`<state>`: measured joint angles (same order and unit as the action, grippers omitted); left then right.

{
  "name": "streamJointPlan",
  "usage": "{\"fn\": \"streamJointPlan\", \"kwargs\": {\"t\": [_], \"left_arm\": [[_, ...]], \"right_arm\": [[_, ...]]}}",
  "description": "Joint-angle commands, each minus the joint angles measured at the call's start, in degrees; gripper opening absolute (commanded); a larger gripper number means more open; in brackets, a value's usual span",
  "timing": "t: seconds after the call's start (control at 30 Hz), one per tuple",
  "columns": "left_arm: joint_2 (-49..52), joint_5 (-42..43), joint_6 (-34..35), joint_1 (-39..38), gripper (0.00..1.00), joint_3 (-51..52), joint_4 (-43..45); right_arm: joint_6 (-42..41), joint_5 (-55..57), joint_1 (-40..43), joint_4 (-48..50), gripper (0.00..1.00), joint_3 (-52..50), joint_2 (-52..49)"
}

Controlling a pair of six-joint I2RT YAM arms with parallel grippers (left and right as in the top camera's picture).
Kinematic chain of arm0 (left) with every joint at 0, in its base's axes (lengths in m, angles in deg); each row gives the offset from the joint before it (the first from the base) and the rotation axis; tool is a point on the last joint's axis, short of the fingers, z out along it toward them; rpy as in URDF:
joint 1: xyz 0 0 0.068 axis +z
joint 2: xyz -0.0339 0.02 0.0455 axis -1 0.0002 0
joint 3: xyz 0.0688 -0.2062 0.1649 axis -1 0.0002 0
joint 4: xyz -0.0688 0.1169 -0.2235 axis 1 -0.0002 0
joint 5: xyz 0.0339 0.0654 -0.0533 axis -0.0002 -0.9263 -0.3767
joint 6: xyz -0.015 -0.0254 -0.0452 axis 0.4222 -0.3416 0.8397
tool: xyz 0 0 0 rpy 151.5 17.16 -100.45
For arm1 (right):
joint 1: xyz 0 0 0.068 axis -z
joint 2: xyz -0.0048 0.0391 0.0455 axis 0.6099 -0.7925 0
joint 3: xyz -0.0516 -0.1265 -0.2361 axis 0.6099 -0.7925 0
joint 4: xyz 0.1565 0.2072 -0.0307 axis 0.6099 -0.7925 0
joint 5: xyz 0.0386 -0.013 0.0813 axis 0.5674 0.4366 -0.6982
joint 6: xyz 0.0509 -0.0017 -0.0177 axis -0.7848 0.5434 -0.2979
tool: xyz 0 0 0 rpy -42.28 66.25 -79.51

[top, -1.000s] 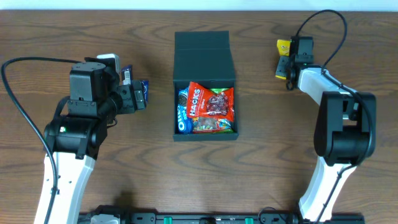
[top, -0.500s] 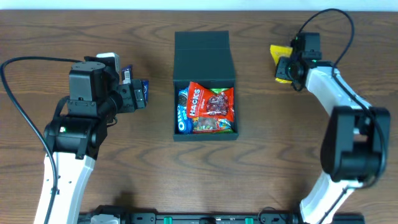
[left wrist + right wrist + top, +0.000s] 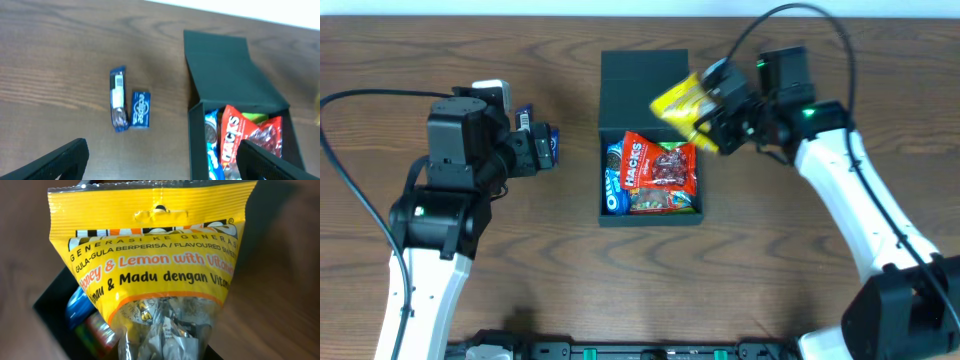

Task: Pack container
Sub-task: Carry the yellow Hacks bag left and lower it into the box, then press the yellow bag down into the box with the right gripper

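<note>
My left claw (image 3: 544, 150) hangs spread wide and empty beside a long blue packet (image 3: 118, 106) and a short blue packet (image 3: 140, 109) on the worktop (image 3: 440, 50). To the right, mid-worktop, the container (image 3: 645, 78) sits with its lid flapped open toward the far side, and a red packet (image 3: 645, 162) lies among others inside. My right claw (image 3: 708, 120) grasps a yellow sweets packet (image 3: 680, 100) over the container's far right corner.

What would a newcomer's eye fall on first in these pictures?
First comes the bright yellow sweets packet, which the right arm holds in the air over the right side of the open dark green container at the middle of the table. Next comes the red snack packet among the snacks inside that container. Two small blue packets lie on the wood to its left.
</note>
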<state>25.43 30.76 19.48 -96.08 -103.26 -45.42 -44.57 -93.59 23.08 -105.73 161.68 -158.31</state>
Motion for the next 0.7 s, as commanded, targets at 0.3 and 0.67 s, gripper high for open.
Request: {"fn": "streamJointPlan", "kwargs": {"t": [0.3, 0.67], "left_arm": [[-4.76, -0.39, -1.27, 0.24, 0.95, -1.27, -0.83], [-4.76, -0.39, -2.14, 0.24, 0.95, -1.27, -0.96]], "right_arm": [[20.13, -0.72, -11.08, -7.72, 0.05, 0.44, 0.68], [20.09, -0.74, -11.02, -10.75, 0.71, 0.46, 0.68]]}}
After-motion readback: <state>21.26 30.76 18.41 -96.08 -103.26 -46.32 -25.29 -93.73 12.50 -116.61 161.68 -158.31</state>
